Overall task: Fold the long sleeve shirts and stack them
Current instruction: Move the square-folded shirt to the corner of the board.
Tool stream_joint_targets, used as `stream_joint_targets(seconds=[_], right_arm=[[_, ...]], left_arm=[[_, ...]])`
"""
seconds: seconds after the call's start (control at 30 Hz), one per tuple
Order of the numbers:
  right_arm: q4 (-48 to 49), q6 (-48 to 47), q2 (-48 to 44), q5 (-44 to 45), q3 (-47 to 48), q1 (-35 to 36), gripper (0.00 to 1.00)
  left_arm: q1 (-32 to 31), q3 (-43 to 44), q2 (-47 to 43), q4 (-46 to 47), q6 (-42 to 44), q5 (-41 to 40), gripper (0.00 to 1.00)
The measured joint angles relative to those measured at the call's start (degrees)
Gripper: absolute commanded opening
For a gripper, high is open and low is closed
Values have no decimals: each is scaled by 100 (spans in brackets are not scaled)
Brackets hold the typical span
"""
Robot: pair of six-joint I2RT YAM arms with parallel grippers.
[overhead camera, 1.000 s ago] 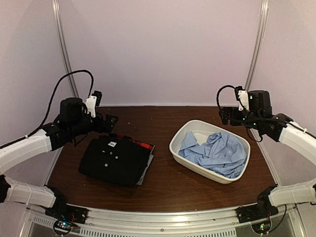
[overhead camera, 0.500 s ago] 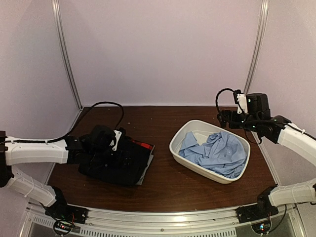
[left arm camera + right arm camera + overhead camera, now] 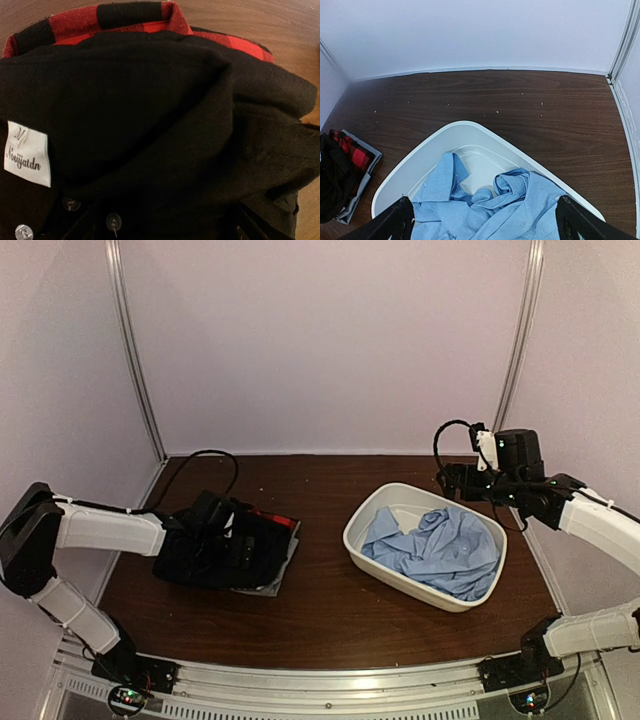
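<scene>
Step in hand: pushing the folded stack to the left; the folded black shirt (image 3: 225, 552) lies on a red plaid garment (image 3: 125, 22) at the table's (image 3: 330, 620) left.
Left gripper (image 3: 215, 530): pressed low on the black shirt; jaws open.
Right gripper (image 3: 455, 480): hovering beyond the tub (image 3: 425, 592), jaws apart, empty.
Blue shirt (image 3: 440, 550): crumpled in the tub, unfolded.
Next move: probably more work on the black shirt stack with the left gripper.
</scene>
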Motion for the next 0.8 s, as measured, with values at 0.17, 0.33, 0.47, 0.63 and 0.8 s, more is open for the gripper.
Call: stream_joint_targets(seconds=[0.17,0.33,0.47,0.63,0.8], right_arm=[[15,-39,24,-2,0,0,100],[68,-61,234,-140,26,0,100],[70,-66,389,-317,42,0,100],[87,-63,363,-350,39,0,100],[190,-15,245,-448,-94,0,100]], left_arm=[[890,7,55,177,363,-57,90],[1880,103,109,173,647,-61,93],[2245,234,83,55,778,-144,97],[2181,358,-511,-157,907,-52,98],[1550,431,-1266,-149,905,-81,97]])
